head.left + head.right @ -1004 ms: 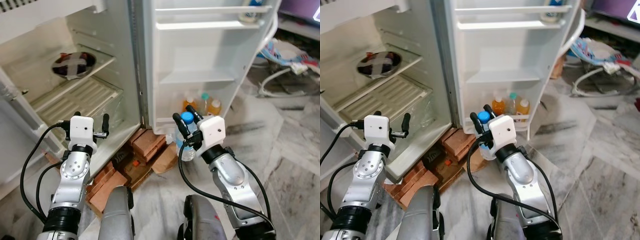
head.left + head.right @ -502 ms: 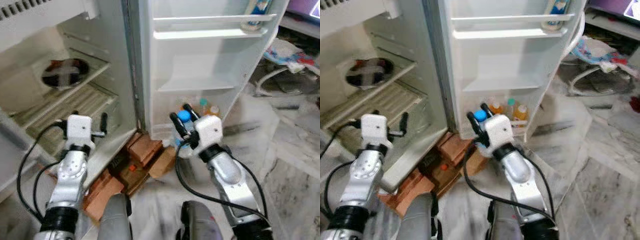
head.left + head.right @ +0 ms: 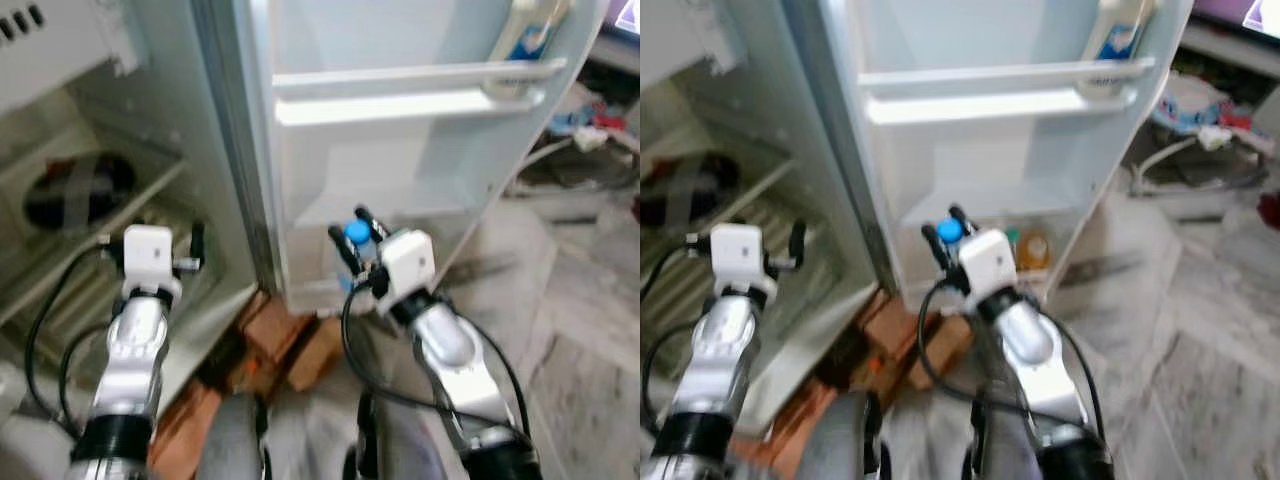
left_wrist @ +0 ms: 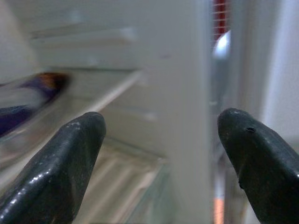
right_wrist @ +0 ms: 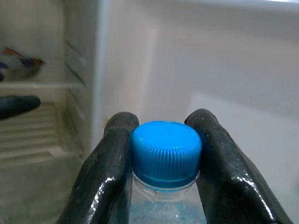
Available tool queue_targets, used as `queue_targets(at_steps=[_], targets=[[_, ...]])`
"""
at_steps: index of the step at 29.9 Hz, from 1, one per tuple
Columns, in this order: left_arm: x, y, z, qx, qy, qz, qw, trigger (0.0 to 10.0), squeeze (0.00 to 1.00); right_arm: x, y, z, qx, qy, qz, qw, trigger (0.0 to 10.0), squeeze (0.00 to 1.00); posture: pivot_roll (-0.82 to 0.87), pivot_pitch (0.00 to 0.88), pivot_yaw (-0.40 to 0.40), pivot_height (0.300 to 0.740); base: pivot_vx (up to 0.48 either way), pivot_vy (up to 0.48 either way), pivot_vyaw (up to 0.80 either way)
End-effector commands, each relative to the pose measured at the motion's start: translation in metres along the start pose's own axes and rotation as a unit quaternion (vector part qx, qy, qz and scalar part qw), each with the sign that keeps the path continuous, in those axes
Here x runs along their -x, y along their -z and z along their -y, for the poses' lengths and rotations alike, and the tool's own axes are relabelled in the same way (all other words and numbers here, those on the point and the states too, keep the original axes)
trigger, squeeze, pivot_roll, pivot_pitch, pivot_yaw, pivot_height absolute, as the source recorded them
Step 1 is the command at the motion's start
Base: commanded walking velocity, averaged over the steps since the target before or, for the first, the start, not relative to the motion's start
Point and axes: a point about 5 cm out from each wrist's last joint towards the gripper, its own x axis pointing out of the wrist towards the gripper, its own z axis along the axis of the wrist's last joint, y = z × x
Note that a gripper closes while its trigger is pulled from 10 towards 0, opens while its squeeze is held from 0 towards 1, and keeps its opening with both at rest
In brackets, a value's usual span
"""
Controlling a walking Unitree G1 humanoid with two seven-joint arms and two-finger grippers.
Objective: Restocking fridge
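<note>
My right gripper (image 3: 350,238) is shut on a clear water bottle with a blue cap (image 3: 357,233) (image 5: 166,154), held upright in front of the open fridge door's lower shelf (image 3: 390,211). Orange-capped bottles (image 3: 1032,250) stand in the door's bottom rack, partly hidden behind my arm. My left gripper (image 3: 150,237) is open and empty, raised before the fridge's inner shelves (image 3: 120,215); its two black fingers (image 4: 51,177) frame the fridge interior in the left wrist view.
A white bottle (image 3: 525,30) stands on the door's upper shelf (image 3: 410,100). A dark covered bowl (image 3: 70,190) sits on an inner shelf. Bricks and cardboard (image 3: 285,340) lie under the fridge. Clutter (image 3: 590,140) lies on the marble floor at right.
The camera has come nearer to the fridge and the views are blurred. My right gripper with the bottle has risen toward the door's lower shelf. The left gripper stays open.
</note>
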Motion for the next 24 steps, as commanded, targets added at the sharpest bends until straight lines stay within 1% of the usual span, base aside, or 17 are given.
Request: queue_targets(at_steps=[1,2,12,16,18,22,24], targets=[[0.004,0.004,-0.005,-0.008,-0.005,-0.010,1.000,10.0,0.00,0.000,-0.006,0.000,0.004,-0.001,0.016,1.000,10.0,0.00,-0.02,0.105,0.008,0.641,0.000,0.000,0.54],[0.004,0.004,-0.005,-0.008,-0.004,-0.010,1.000,10.0,0.00,0.000,-0.006,-0.001,0.002,-0.001,0.016,1.000,10.0,0.00,-0.02,0.105,0.008,0.641,0.000,0.000,0.58],[0.003,0.003,-0.006,-0.010,-0.006,-0.010,1.000,10.0,0.00,-0.003,-0.007,-0.003,-0.007,0.000,0.019,1.000,10.0,0.00,-0.02,0.110,0.012,0.641,0.000,0.000,0.00],[0.003,0.002,-0.006,-0.011,-0.005,-0.010,1.000,10.0,0.00,-0.006,-0.010,-0.008,-0.004,-0.014,0.025,1.000,10.0,0.00,-0.02,0.115,0.015,0.641,0.000,0.000,0.00],[0.003,0.002,-0.006,-0.012,-0.004,-0.010,1.000,10.0,0.00,-0.008,-0.011,-0.011,-0.005,-0.019,0.028,0.999,10.0,0.00,-0.02,0.117,0.015,0.641,0.000,0.000,0.76],[0.003,0.002,-0.006,-0.012,-0.004,-0.011,1.000,10.0,0.00,-0.011,-0.011,-0.011,-0.008,-0.014,0.029,0.999,10.0,0.00,-0.02,0.118,0.014,0.641,0.000,0.000,0.80],[0.005,0.003,-0.007,-0.012,-0.004,-0.013,1.000,10.0,0.00,-0.012,-0.009,-0.007,-0.016,0.016,0.023,0.999,10.0,0.00,-0.01,0.128,0.013,0.641,0.000,0.000,0.00]])
